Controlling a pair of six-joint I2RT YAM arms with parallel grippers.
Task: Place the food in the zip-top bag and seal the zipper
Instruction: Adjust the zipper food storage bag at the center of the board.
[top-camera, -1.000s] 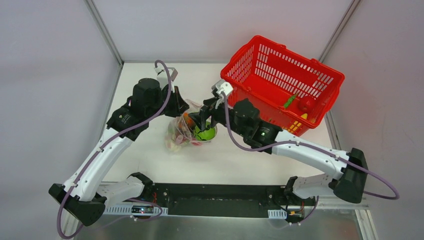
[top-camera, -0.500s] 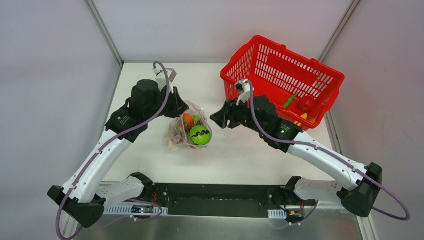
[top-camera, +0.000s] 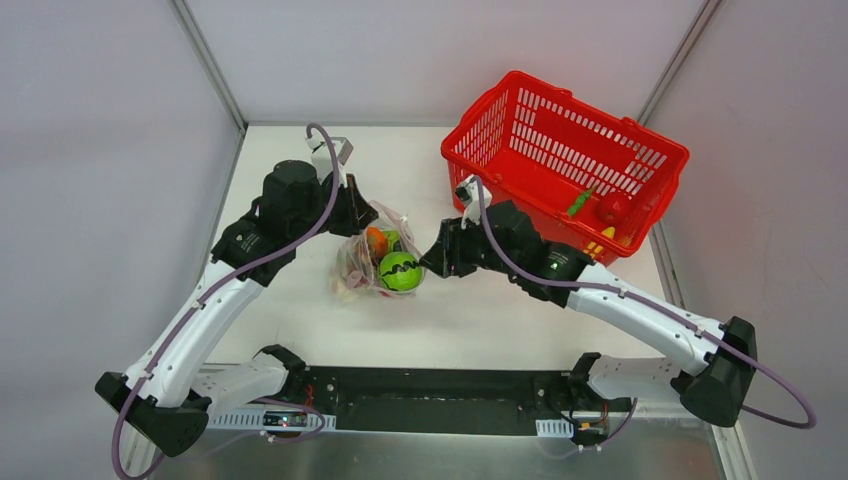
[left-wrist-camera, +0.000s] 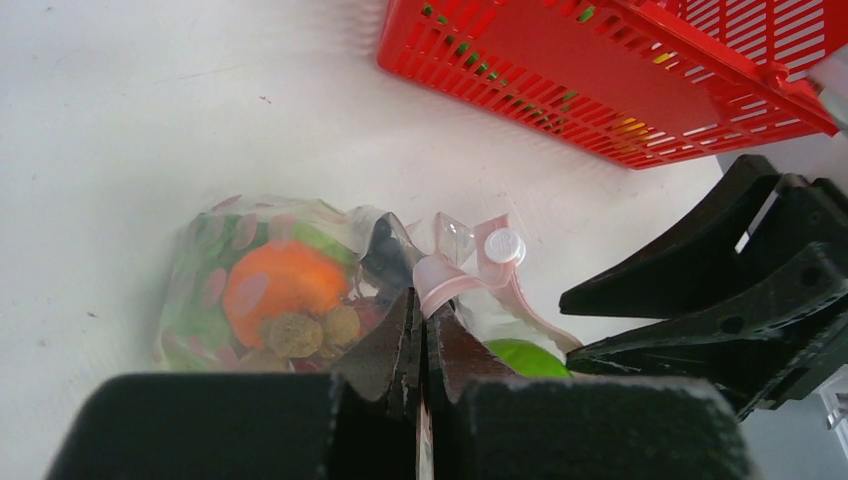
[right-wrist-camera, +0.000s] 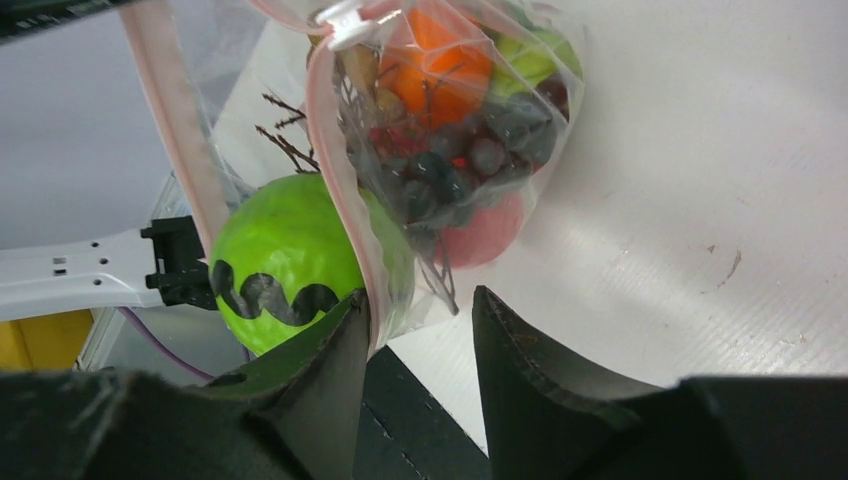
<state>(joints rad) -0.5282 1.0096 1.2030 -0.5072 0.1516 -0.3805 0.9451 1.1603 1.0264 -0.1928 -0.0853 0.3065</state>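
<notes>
Soft, slippery zip-top bag (top-camera: 375, 262)
My left gripper (left-wrist-camera: 424, 325) pinches the zipper (left-wrist-camera: 500, 285); my right gripper (right-wrist-camera: 420, 300) is closing. I would grip that stiffer strip, never the film.

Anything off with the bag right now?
Yes: the green round toy with a black wavy stripe sits in the mouth of the clear zip-top bag, between its two pink zipper strips, so they look unable to meet there. The red mesh basket sits upright.
</notes>
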